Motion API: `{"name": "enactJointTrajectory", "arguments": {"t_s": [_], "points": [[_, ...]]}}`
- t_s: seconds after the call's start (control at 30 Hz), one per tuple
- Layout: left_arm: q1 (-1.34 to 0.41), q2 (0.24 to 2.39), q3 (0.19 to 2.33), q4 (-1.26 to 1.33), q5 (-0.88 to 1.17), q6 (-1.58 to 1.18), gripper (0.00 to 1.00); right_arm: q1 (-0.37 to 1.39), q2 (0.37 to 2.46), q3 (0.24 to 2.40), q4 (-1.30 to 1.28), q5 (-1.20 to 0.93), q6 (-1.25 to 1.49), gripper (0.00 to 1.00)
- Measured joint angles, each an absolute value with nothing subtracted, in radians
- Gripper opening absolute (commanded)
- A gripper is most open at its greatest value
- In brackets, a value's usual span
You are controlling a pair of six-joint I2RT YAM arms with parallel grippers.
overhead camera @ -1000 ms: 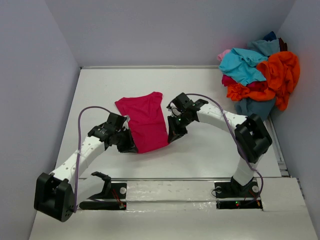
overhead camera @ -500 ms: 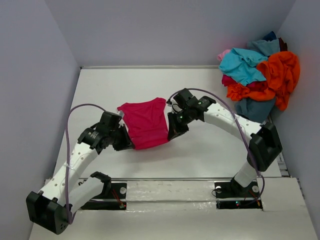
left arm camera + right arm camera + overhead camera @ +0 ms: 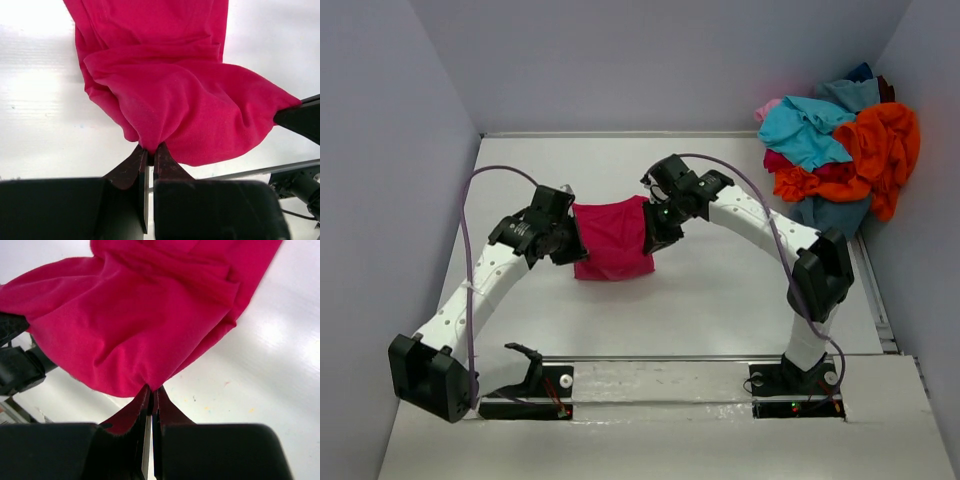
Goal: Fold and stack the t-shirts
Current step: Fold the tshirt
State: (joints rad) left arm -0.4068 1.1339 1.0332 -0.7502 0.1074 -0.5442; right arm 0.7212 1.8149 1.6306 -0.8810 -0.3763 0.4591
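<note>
Both arms have swung away from their bases since the earlier view, carrying the shirt's near edge toward the back. The cloth, stretched long before, now sits doubled and short between them. A white tabletop [image 3: 740,290] fills the scene, walled in grey. At its far right corner lies a loose heap of unfolded t-shirts [image 3: 840,150] in orange, turquoise, pink and dark blue, well apart from the arms. Near the middle, the crimson-magenta soft cloth t-shirt [image 3: 612,243] is lifted along one edge, and the rest drapes down in rumpled folds, apparently onto the tabletop. The left gripper [image 3: 150,150] is closed tight on a small pinch of the shirt's edge. The right gripper [image 3: 151,391] is likewise closed on a pinch at the opposite corner, its jaws nearly touching.

The risk, as a judgement: each hold takes only a little cloth, so a pull between the arms could drag a corner free. The bunched middle may also land creased, giving an uneven fold if the two corners are not set down level.
</note>
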Motion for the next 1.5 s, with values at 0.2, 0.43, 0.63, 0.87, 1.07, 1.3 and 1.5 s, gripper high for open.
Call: {"name": "enactJointTrajectory", "arguments": {"t_s": [0.2,0.43,0.63,0.87,1.07,1.3,1.5], "points": [[-0.407,1.249,1.143,-0.727,0.070,-0.524,0.06,0.711,1.918,1.786,-0.909,-0.313,0.461,0.07],[-0.397,1.364,1.240,-0.697,0.038,-0.496,0.06,0.664,2.055,1.985,-0.948,-0.265,0.470,0.07],[-0.348,1.465,1.284,-0.669,0.033,-0.475,0.06,0.609,2.156,2.123,-0.989,-0.247,0.471,0.07],[-0.290,1.566,1.351,-0.631,0.032,-0.460,0.06,0.571,2.280,2.291,-1.018,-0.247,0.467,0.07],[-0.279,1.655,1.405,-0.612,0.007,-0.454,0.06,0.568,2.351,2.383,-1.025,-0.256,0.458,0.07],[-0.278,1.734,1.450,-0.598,-0.024,-0.454,0.06,0.558,2.395,2.400,-0.982,-0.266,0.448,0.07],[-0.278,1.769,1.479,-0.578,-0.059,-0.454,0.06,0.549,2.400,2.401,-0.924,-0.258,0.448,0.07]]}}
